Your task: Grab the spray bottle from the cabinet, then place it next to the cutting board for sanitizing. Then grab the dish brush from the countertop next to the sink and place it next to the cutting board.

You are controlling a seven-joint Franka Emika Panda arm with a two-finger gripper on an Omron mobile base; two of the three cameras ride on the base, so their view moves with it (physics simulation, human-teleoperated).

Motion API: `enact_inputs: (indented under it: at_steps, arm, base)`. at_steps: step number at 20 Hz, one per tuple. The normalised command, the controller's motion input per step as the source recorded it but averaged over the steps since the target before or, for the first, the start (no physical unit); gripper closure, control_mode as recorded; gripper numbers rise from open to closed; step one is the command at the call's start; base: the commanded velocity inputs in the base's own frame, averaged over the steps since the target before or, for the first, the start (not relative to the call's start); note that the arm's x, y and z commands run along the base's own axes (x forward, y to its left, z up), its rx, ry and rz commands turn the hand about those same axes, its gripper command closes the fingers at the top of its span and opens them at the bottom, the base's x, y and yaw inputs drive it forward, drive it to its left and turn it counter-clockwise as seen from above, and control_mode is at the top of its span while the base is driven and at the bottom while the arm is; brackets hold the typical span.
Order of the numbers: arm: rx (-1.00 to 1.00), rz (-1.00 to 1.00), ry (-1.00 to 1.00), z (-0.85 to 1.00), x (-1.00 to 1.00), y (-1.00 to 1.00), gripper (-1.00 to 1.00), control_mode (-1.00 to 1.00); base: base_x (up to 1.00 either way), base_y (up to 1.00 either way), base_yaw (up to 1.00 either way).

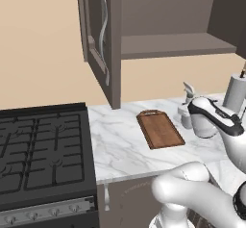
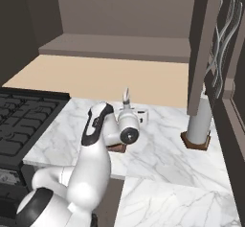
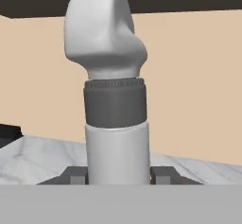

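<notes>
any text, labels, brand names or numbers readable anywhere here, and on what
None: no readable text in any view.
The spray bottle, seen close between the gripper fingertips, has a plain body and collar with no label.
The cutting board, the cabinet door and the countertop carry no print.
The stove knobs along its front edge are too small to show any marks.

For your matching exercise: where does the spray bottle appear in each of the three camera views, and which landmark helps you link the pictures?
Left base view: spray bottle at right of centre, on the countertop just right of the cutting board.
Right base view: its nozzle pokes up at centre, behind the arm.
Hand view: centre, upright between the gripper fingertips.
Shared landmark: the white marble countertop.
</notes>
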Motion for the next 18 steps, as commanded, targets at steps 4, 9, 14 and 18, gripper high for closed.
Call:
enact_inputs:
  at_steps: [4,9,14,18]
  arm:
    - [0.0,0.0,-0.04,-0.19,0.35,-0.5,1.0,-1.0]
    - [0.0,0.0,-0.11,-0.28,0.26,-0.32,1.0,-1.0]
    - [0.03,0.0,0.03,-0.25,0.38,-0.3,1.0,-1.0]
    - [0.06,0.0,0.04,-0.23,0.25,-0.17,1.0,-1.0]
  base:
    - [0.0,0.0,0.0]
    - [0.0,0.0,0.0]
    - [0.0,0.0,0.0]
    - [0.0,0.0,0.0]
